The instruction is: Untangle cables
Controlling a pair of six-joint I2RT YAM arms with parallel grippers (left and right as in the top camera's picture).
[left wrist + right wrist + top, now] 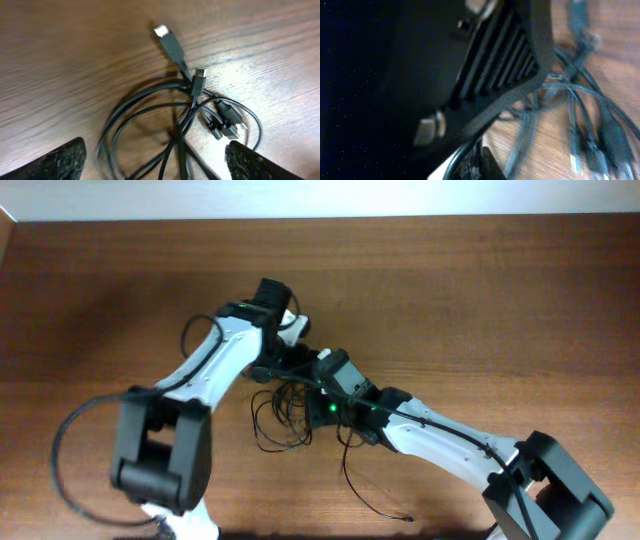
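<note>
Knot of cords under both claws, separating step in hand
The cables (283, 418) lie tangled on the surface (480, 300) between the two arms, with the plugs bunched together. Your left claw (157, 160) hangs wide and empty over the loops. Your right claw (300, 370) is closed, but its blurred view hides whether it pinches a cord. Next, you probably need the left to take one plug end and draw it clear of the knot

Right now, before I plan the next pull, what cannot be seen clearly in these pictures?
Overhead: part of the cables is hidden under both arms.
Right wrist: the left gripper fills much of the frame, dark and blurred; whether the right one pinches a cable is unclear.
Left wrist: the cable loops are cut off by the bottom edge.
</note>
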